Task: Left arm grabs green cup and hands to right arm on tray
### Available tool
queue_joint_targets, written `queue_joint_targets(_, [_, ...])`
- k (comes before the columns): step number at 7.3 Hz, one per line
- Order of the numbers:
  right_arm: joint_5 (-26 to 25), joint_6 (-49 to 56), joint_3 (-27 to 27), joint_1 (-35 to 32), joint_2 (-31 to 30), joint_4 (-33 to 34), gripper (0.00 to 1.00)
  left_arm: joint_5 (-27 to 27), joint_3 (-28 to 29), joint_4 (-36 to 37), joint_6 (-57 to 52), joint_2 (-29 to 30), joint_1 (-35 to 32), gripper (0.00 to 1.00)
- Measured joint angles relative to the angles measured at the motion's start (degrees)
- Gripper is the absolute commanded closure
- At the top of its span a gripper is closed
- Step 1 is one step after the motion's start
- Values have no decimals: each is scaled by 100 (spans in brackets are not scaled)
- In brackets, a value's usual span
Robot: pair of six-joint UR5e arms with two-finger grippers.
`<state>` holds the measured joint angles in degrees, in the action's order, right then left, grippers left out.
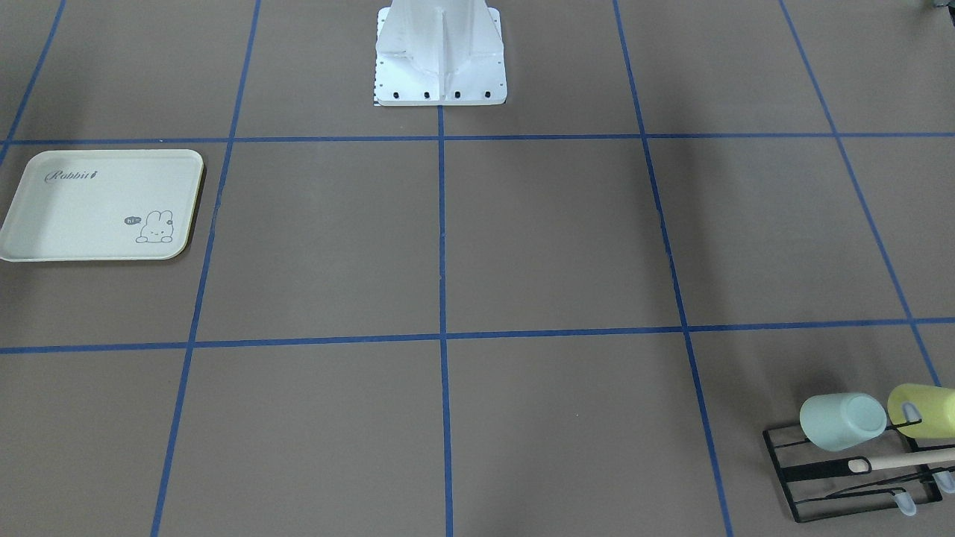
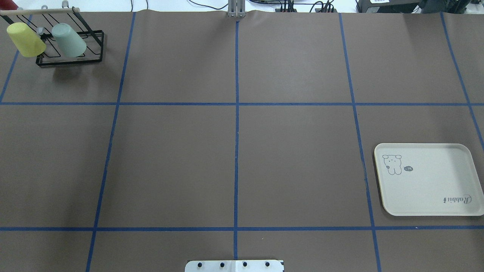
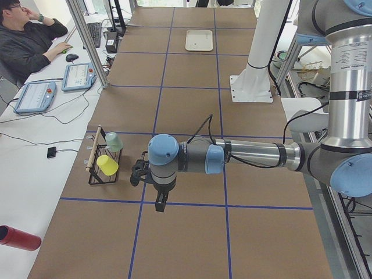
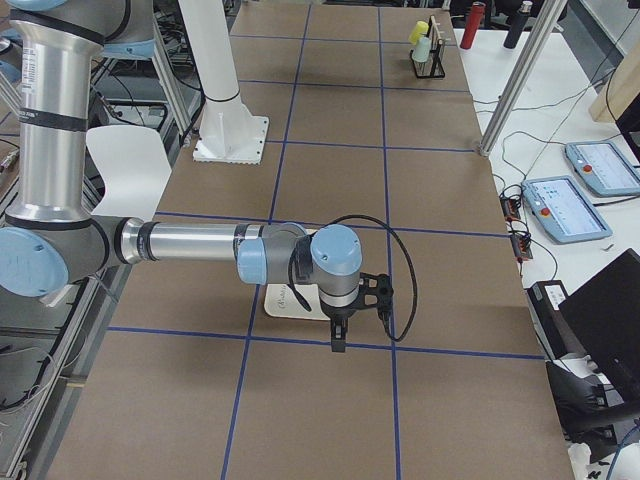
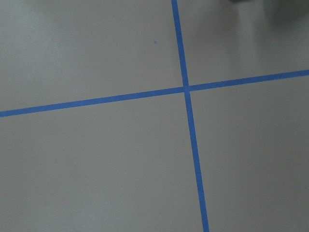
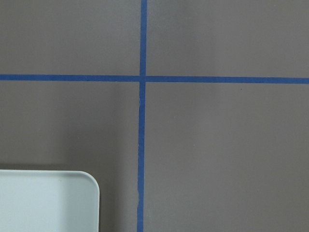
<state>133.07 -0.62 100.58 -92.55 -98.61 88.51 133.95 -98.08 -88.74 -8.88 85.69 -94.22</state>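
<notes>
Fingers on my left gripper (image 3: pixel 158 203): apart. Green cup (image 2: pixel 69 40) tilted on rack (image 2: pixel 70 62), seems mouth-down, further out across table.

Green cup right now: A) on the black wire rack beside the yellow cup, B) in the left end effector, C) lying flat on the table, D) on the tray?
A: the green cup sits tilted on the black wire rack, next to the yellow cup.

The worktop (image 2: pixel 295 166) is viewed steeply from opposite sides and lengthwise from both ends; the tray (image 2: pixel 435 185) and black wire rack (image 1: pixel 813 470) are shared. Close, downward views are given by wrist cameras.
</notes>
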Motion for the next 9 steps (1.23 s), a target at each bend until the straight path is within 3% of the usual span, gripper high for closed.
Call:
queue_joint_targets(5, [26, -1, 142, 13, 33, -7, 1, 1, -216, 8, 6, -42, 31, 0])
queue_joint_targets(9, [91, -85, 57, 29, 191, -647, 1, 40, -258, -17, 46, -18, 35, 0])
